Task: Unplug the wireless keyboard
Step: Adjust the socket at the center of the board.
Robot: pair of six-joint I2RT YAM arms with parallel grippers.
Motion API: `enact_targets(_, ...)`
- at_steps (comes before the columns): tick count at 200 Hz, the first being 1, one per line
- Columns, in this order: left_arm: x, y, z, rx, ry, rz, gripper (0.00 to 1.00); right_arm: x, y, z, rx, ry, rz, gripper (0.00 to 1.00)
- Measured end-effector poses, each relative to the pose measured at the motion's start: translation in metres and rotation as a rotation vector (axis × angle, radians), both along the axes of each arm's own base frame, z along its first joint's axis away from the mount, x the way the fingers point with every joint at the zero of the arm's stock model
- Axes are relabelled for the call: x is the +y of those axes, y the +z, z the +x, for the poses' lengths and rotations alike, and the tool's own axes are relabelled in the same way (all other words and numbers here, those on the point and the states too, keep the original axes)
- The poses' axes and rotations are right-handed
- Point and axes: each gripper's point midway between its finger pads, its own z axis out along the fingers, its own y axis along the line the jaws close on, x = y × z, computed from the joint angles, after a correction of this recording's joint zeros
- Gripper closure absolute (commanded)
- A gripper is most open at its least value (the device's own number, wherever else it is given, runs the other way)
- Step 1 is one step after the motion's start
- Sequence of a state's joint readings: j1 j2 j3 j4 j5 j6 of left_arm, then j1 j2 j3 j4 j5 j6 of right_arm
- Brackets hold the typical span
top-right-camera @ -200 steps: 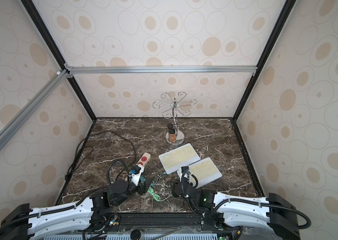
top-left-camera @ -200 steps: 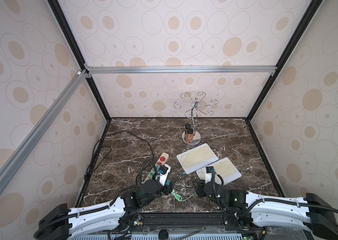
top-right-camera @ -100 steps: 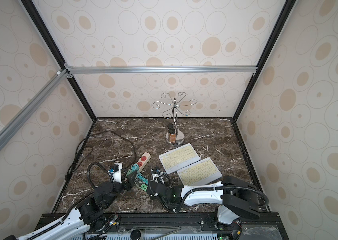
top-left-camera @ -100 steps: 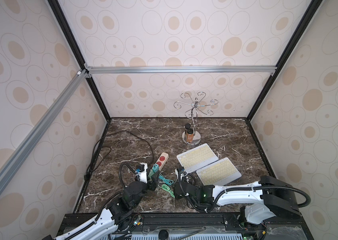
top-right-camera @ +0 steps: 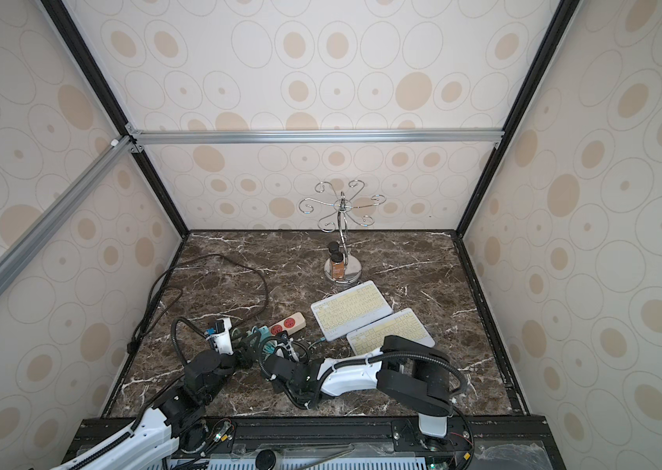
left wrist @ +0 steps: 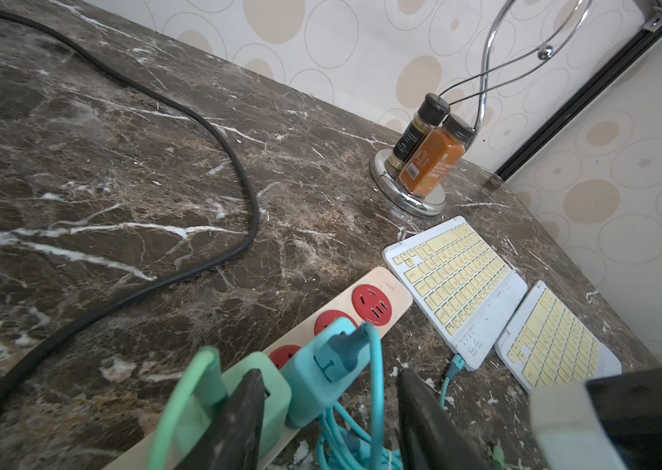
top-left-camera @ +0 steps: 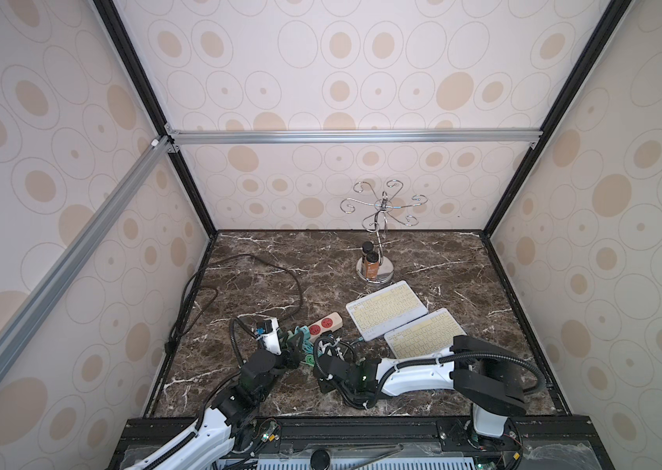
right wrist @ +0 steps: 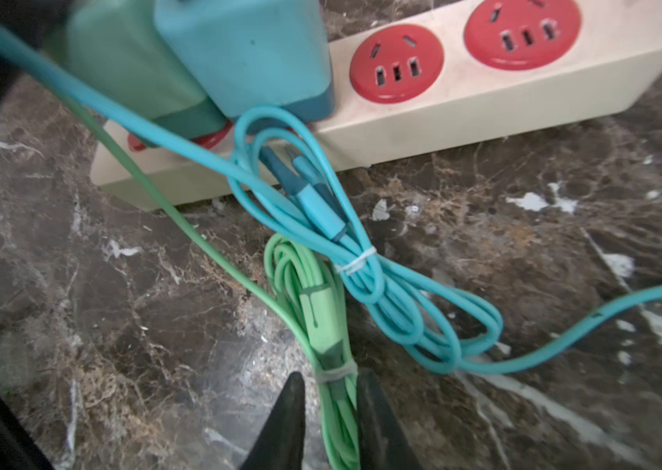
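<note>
Two white keyboards with yellow keys lie side by side, the farther one (top-left-camera: 386, 309) (left wrist: 455, 280) and the nearer one (top-left-camera: 423, 335) (left wrist: 553, 333). A teal cable (left wrist: 457, 362) is plugged into the farther keyboard's corner. It runs to a teal adapter (left wrist: 321, 366) (right wrist: 248, 53) on the beige power strip (top-left-camera: 327, 321) (right wrist: 463, 110), beside a green adapter (left wrist: 276, 390). My left gripper (top-left-camera: 294, 344) (left wrist: 329, 374) is open astride both adapters, one finger against the green one. My right gripper (top-left-camera: 315, 358) (right wrist: 330, 376) narrowly flanks the tied green cable bundle (right wrist: 321, 309), with a sliver of gap on one side.
A coiled teal cable bundle (right wrist: 382, 285) lies against the strip beside the green one. The strip's black cord (top-left-camera: 240, 260) loops across the left of the marble top. A chrome stand (top-left-camera: 374, 268) with two spice bottles (left wrist: 431, 158) is behind the keyboards. Walls close in on three sides.
My right gripper left the nearer keyboard, swung left to the cables by the power strip and narrowed around the green bundle. My left gripper shifted at the adapters and narrowed too.
</note>
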State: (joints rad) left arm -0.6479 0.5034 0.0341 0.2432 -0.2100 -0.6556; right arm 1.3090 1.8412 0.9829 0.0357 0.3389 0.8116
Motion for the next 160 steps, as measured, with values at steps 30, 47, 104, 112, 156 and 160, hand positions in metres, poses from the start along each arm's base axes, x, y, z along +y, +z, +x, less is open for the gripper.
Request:
enact_targets(30, 0.001, 0.01, -0.004, -0.029, -0.006, -0.034, 0.41, 0.0, -0.004, 0.005, 0.011, -0.015, -0.004, 0.79)
enact_targets(47, 0.002, 0.014, -0.006, -0.037, -0.015, -0.041, 0.38, -0.001, -0.003, 0.009, 0.012, -0.025, -0.001, 0.79)
enact_targets(104, 0.007, 0.061, 0.0, -0.063, 0.024, -0.017, 0.35, -0.005, -0.003, 0.018, 0.01, -0.06, 0.02, 0.8)
enact_targets(112, 0.008, 0.067, 0.002, -0.068, 0.035, -0.011, 0.35, -0.006, -0.003, 0.019, 0.009, -0.068, 0.03, 0.8)
enact_targets(156, 0.021, 0.08, 0.009, -0.068, 0.111, 0.04, 0.32, -0.009, -0.001, 0.03, 0.017, -0.106, 0.078, 0.84)
enact_targets(160, 0.022, 0.08, 0.01, -0.067, 0.119, 0.044, 0.32, -0.009, -0.001, 0.032, 0.019, -0.109, 0.082, 0.84)
